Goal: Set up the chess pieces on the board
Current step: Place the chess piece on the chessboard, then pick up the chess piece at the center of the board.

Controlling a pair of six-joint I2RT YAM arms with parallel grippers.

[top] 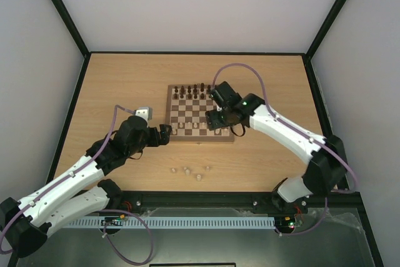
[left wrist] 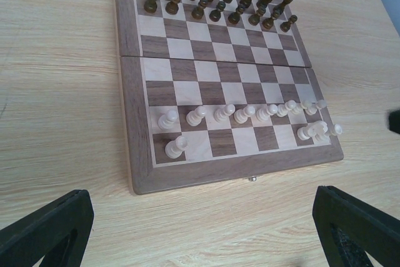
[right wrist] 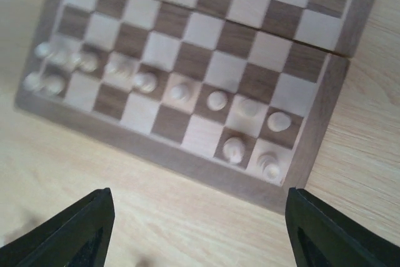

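Cream chess pieces (left wrist: 249,113) stand in near 2 rows of board (left wrist: 215,70), few more loose on table (top: 125,92).

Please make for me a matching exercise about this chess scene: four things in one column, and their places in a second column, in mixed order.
Things:
1. dark pieces
2. lined-up pale pieces
3. loose pale pieces
4. right tool

Places:
A. on the bare table, between the board and the arm bases
B. the board's two far rows
C. the board's two near rows
D. at the board's near right corner, open

Pairs: 1-B, 2-C, 3-A, 4-D
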